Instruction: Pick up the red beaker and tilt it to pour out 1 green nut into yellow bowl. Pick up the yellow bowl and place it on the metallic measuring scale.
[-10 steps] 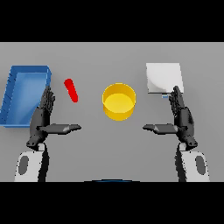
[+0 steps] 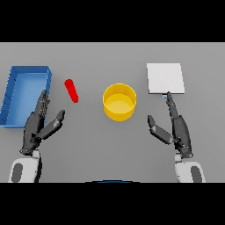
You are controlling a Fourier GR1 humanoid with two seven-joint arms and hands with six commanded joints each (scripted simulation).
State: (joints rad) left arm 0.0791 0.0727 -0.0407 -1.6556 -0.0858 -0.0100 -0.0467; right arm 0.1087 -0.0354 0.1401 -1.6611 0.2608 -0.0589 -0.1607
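Note:
The red beaker (image 2: 71,90) stands upright on the grey table, left of centre. The yellow bowl (image 2: 119,102) stands upright in the middle, and I cannot make out a nut in it. The metallic measuring scale (image 2: 165,78), a pale flat square, sits at the back right. My left hand (image 2: 38,125) is open, fingers straight, below and left of the beaker and apart from it. My right hand (image 2: 176,126) is open too, its fingertips reaching the scale's near edge, to the right of the bowl.
A blue tray (image 2: 24,93) with raised walls stands at the far left, right beside my left hand.
Both thumbs have tilted upward a little, from lying level to pointing diagonally. The beaker, bowl and scale have not moved.

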